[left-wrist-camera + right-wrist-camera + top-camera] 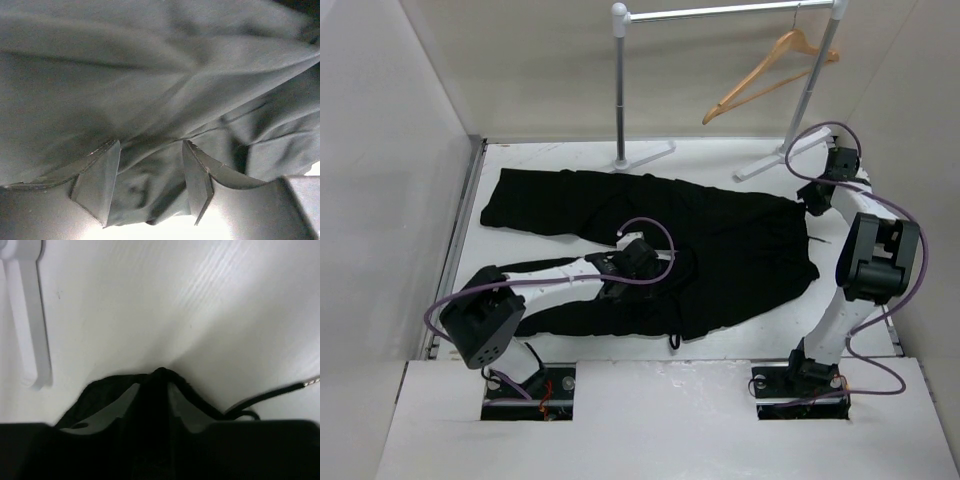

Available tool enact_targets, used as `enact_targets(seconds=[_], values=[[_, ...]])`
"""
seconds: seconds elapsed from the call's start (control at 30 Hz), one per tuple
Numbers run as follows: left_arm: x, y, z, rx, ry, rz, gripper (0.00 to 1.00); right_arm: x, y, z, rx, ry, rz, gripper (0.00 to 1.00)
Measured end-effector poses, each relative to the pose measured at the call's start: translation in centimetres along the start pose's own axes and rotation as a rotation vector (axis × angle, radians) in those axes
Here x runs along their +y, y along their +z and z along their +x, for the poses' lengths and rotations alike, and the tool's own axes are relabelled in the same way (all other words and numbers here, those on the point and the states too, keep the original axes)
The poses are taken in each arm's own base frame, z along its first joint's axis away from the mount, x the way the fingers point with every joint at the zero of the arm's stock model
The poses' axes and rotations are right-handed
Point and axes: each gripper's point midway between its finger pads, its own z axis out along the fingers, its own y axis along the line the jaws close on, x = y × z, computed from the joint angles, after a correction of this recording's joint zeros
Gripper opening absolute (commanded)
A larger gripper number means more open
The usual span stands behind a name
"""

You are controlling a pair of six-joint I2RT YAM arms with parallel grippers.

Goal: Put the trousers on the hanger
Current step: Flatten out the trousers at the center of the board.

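My left fingers (97, 180) stand spread with a loose fold of the trousers (720, 240) bunched between them, while my right fingers (182, 407) are opening at the waist edge, with the hanger (770, 70) hanging well beyond them
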Motion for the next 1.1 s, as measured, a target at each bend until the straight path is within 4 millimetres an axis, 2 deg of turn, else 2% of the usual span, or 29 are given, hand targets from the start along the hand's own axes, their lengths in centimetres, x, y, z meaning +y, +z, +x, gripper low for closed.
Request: enact_targets(seconds=[0.07,0.13,0.2,0.27,0.3,0.33,0.43,0.47,0.5,0.57,0.6,0.7,0.77,0.83,0.9,0.97,1.07,1.1], values=[[0.3,-0.4,0.0,-0.011,-0.007,-0.014,0.52,-0.1,0.9,0.2,0.006,0.003,0.005,0.62],[0.4,-1.3,-0.4,-0.034,-0.022,-0.014,0.52,-0.9,0.7,0.8,0.017,0.001,0.016,0.70],[0.3,-2.4,-1.1,-0.065,-0.037,0.001,0.52,-2.0,-0.8,1.6,0.014,0.002,0.019,0.72],[0.2,-3.5,-2.0,-0.100,-0.056,0.015,0.52,-3.4,-3.7,2.3,-0.010,0.010,0.014,0.71],[0.2,-3.9,-2.4,-0.116,-0.065,0.023,0.52,-3.9,-5.5,2.3,-0.035,0.020,0.001,0.67],[0.3,-4.3,-2.8,-0.128,-0.073,0.028,0.52,-4.4,-7.3,2.3,-0.067,0.034,-0.017,0.58],[0.9,-5.1,-3.8,-0.156,-0.104,0.026,0.52,-6.1,-11.9,2.5,-0.159,0.083,-0.074,0.14],[1.2,-5.4,-4.1,-0.165,-0.114,0.023,0.52,-7.0,-12.9,2.7,-0.182,0.107,-0.082,0.05],[1.5,-5.7,-4.4,-0.174,-0.124,0.022,0.52,-8.2,-13.5,3.2,-0.195,0.132,-0.081,0.02],[2.0,-6.4,-5.0,-0.194,-0.146,0.023,0.52,-11.0,-13.7,4.7,-0.192,0.175,-0.042,0.05],[2.4,-6.7,-5.3,-0.205,-0.161,0.026,0.52,-12.5,-13.5,5.7,-0.177,0.191,-0.010,0.10],[4.0,-7.5,-5.7,-0.237,-0.204,0.025,0.52,-16.2,-12.2,9.0,-0.091,0.223,0.087,0.41],[5.5,-7.7,-5.7,-0.250,-0.240,0.012,0.52,-17.5,-11.7,10.8,-0.035,0.230,0.125,0.52],[6.9,-7.9,-5.7,-0.257,-0.276,-0.001,0.52,-17.8,-11.3,11.7,0.007,0.227,0.132,0.59],[8.1,-8.1,-5.6,-0.263,-0.309,-0.011,0.52,-17.2,-10.8,12.0,0.037,0.219,0.109,0.61],[9.1,-8.4,-5.5,-0.268,-0.340,-0.016,0.52,-16.8,-10.2,12.3,0.064,0.211,0.092,0.58],[10.4,-8.9,-5.4,-0.277,-0.381,-0.027,0.52,-16.9,-9.0,12.9,0.110,0.203,0.114,0.45],[10.9,-9.1,-5.3,-0.279,-0.396,-0.033,0.52,-16.9,-8.5,13.0,0.125,0.207,0.124,0.36]])
